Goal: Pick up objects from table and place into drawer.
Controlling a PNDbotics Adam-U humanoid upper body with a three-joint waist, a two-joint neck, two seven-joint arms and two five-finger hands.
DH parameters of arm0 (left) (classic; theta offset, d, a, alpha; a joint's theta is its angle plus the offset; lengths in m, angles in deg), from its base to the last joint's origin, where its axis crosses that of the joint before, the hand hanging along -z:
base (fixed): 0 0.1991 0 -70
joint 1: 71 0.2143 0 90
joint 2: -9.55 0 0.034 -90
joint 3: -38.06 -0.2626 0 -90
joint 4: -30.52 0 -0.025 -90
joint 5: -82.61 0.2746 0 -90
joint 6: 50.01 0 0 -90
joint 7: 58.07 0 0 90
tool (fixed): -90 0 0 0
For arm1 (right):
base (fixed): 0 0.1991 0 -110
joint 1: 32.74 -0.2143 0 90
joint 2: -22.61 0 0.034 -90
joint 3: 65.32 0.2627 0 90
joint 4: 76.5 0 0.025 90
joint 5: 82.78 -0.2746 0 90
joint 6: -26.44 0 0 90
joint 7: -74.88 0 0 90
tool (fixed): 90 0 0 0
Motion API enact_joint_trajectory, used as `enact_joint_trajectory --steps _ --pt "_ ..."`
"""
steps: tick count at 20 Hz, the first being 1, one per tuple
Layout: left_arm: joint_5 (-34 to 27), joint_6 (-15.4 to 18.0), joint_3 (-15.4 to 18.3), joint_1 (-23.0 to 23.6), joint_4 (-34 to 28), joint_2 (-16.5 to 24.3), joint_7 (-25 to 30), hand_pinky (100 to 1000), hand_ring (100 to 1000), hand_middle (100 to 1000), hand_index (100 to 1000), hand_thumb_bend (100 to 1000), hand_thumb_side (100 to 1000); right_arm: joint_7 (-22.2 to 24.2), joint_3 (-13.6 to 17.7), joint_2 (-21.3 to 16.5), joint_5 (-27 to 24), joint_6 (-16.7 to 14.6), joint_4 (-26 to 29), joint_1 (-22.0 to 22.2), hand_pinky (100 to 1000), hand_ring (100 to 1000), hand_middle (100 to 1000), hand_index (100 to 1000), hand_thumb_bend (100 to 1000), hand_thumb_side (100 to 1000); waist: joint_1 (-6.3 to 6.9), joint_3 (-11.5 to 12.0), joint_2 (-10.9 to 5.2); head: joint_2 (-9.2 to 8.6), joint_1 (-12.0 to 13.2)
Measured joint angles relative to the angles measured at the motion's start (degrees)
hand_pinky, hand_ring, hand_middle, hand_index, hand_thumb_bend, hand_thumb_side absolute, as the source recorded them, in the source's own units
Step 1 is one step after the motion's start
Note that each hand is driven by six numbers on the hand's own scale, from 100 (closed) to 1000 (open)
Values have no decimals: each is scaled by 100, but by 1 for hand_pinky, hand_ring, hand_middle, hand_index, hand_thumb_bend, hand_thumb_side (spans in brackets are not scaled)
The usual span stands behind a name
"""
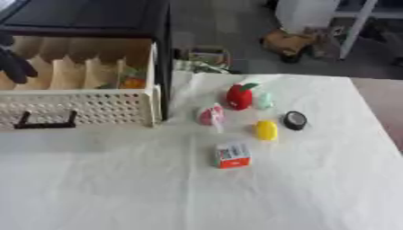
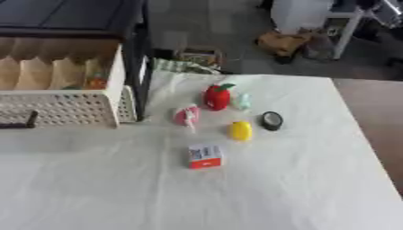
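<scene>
The left hand (image 1: 14, 63) hangs over the open drawer (image 1: 94, 108); I cannot tell if its fingers are apart or together; the toys lie on the table (image 1: 118, 188), near the drawer; best reach for the pink one (image 1: 210, 115) next, coming down slowly

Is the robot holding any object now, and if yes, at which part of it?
It cannot be told. The left hand shows, dark, over the open drawer, and the right hand at the top right edge, with no object visible in either. The red toy and yellow object lie untouched on the table.
</scene>
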Motion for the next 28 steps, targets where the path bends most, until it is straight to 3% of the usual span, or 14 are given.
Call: enact_joint_trajectory --steps 10,12,17,24,28 --pt "195 -10 -151 -43 1 -265 38 490 417 584 911 100 609 1013 -410 222 731 -822 -1504 -780 887 832 749 903 816 630 -10 41 44 -62 -45" --pt "188 -53 -170 -102 1 -349 72 489 417 584 909 100 613 1188 -462 314 816 -945 -1755 -911 883 817 740 909 842 537 -28 53 48 -73 -52" --pt "169 -193 -185 -116 2 -500 164 487 408 584 903 100 593 1635 -564 589 908 -1112 -2326 -1229 867 785 681 874 852 413 -36 111 67 -99 -81" --pt "169 -308 -214 -116 3 -576 264 483 402 584 889 100 579 2090 -595 989 881 -1137 -2871 -1632 862 782 663 937 849 352 -46 197 141 -191 -158" --pt "173 -357 -247 -116 3 -623 314 481 398 584 885 100 573 2255 -598 1202 880 -1137 -3056 -1828 860 782 719 936 847 339 -78 244 174 -201 -208"
